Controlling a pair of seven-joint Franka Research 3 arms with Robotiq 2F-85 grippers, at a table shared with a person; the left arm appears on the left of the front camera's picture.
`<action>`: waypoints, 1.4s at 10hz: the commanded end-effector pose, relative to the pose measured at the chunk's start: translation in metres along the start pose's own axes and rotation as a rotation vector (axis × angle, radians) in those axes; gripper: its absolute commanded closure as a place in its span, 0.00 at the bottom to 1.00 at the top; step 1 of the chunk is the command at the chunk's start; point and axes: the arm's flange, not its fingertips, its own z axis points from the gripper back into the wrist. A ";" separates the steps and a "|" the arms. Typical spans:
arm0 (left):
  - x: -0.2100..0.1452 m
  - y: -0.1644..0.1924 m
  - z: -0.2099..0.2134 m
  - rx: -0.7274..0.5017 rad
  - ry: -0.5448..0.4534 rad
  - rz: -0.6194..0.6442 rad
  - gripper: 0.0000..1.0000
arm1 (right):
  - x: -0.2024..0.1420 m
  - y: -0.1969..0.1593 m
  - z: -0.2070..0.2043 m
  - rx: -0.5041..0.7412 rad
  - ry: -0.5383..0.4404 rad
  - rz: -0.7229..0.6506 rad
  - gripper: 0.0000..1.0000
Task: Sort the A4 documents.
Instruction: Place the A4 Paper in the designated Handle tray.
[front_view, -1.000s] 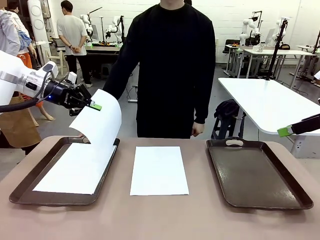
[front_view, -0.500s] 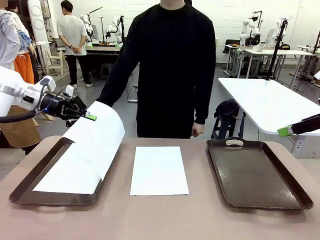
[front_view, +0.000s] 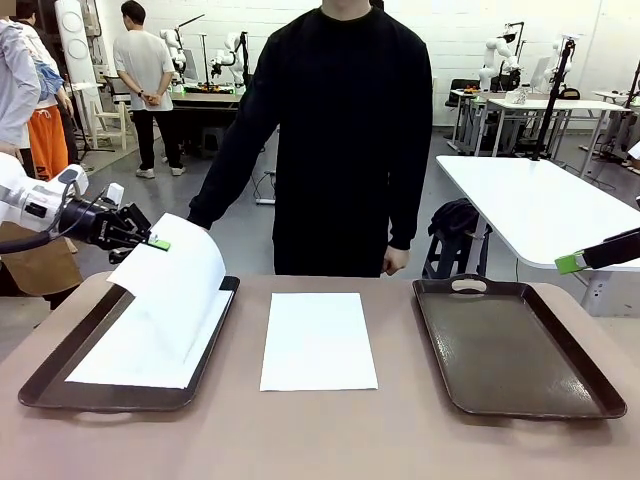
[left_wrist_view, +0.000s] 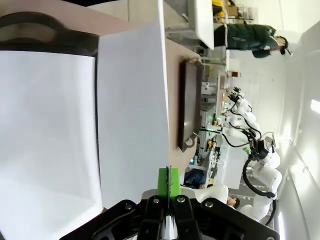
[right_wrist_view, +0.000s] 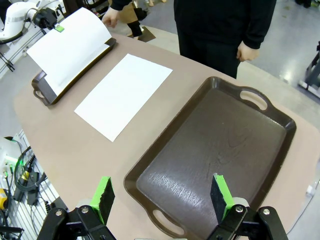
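1. Over the far left corner of the left tray, we see the left arm reaching in low, its wrist about level and the left gripper pointing toward the middle of the table.
2. We find its green pads pressed together on the left long edge of one A4 sheet, so that sheet is pinched and lifted at that side.
3. From the fingertips the held sheet bows up, then slopes down to the right; its low end rests on another sheet lying flat in the tray beneath the gripper.
4. In the left wrist view the held sheet runs straight ahead of the left gripper, its long axis across the fingers.
5. Beyond the left gripper's tips, a third sheet lies flat on the bare table between the trays, long axis running from us to the person.
6. Above the near end of the right tray, the right gripper hangs with jaws spread wide, holding nothing.
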 end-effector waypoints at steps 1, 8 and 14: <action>0.004 0.015 0.008 0.058 -0.006 0.022 0.99 | 0.000 -0.001 -0.003 0.023 -0.008 -0.002 0.00; 0.009 0.041 0.012 0.357 0.154 -0.034 0.99 | 0.000 -0.001 -0.003 0.023 -0.008 -0.002 0.00; 0.015 0.057 -0.012 0.444 0.064 -0.020 0.99 | 0.000 -0.001 -0.003 0.023 -0.008 -0.002 0.00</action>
